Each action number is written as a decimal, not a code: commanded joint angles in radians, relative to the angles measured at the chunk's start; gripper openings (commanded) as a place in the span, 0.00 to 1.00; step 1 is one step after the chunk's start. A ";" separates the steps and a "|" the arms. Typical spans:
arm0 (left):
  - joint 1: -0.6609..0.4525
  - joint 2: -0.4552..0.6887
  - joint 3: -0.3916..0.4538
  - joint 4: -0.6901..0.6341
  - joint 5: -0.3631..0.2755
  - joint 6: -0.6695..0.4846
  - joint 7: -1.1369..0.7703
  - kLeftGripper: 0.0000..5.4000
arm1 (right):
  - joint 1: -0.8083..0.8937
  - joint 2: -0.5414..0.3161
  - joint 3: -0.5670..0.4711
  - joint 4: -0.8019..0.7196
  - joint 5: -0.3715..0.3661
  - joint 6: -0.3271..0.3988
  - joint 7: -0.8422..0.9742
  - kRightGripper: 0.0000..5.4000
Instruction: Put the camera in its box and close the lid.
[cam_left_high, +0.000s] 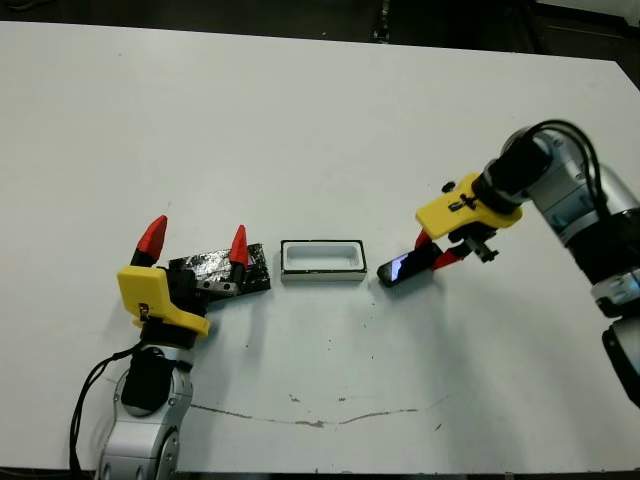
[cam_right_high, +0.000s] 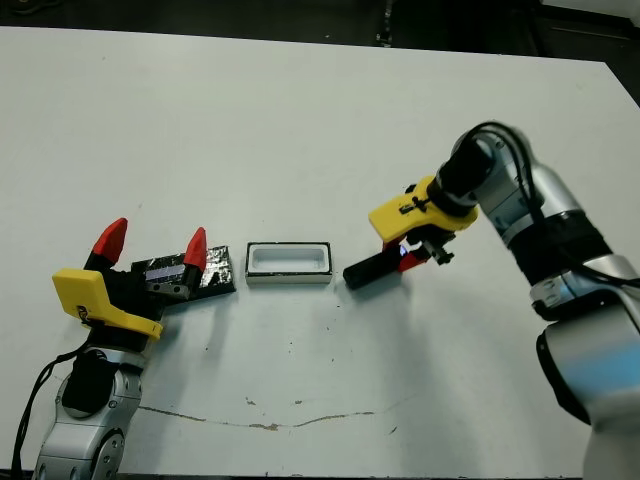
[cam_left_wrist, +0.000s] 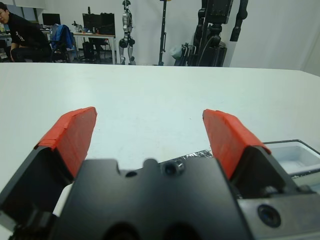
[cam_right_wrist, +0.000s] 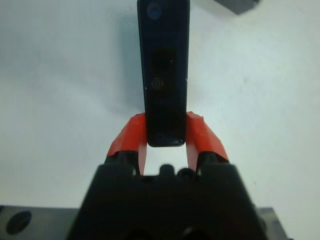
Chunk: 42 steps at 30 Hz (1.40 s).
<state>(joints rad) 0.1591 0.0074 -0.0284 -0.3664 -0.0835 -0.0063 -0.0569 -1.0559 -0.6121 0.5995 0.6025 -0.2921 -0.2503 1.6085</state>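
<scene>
Camera (cam_right_wrist: 163, 75) clamped at one end in my right tool (cam_left_high: 437, 255), just right of the empty box (cam_left_high: 321, 261) at bench (cam_left_high: 320, 120) centre, unboxed; lid (cam_left_high: 215, 266) left of box, under my wide-open left tool (cam_left_high: 196, 240), unfitted.

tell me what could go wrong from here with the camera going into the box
The right gripper pinches only one end of the camera, so the long free end could pivot or slip out during the move. The box looks barely larger than the camera, so a tilted camera may catch on the white rim. The open left gripper sits over the lid beside the box and could nudge either.
</scene>
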 joint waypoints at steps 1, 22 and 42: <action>0.011 -0.003 -0.002 -0.002 0.001 0.017 0.006 1.00 | -0.047 -0.054 0.035 -0.022 0.004 0.048 0.006 0.31; 0.004 -0.004 0.002 -0.005 -0.009 0.022 0.005 1.00 | -0.056 -0.091 -0.059 -0.114 0.304 0.433 -0.043 0.31; 0.012 -0.003 -0.002 -0.005 -0.001 0.018 0.006 1.00 | 0.051 -0.056 -0.079 -0.564 0.205 0.826 -0.168 0.31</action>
<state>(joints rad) 0.1558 0.0023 -0.0274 -0.3714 -0.0912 0.0038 -0.0528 -1.0028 -0.6743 0.5074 0.0490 -0.0801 0.5569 1.4439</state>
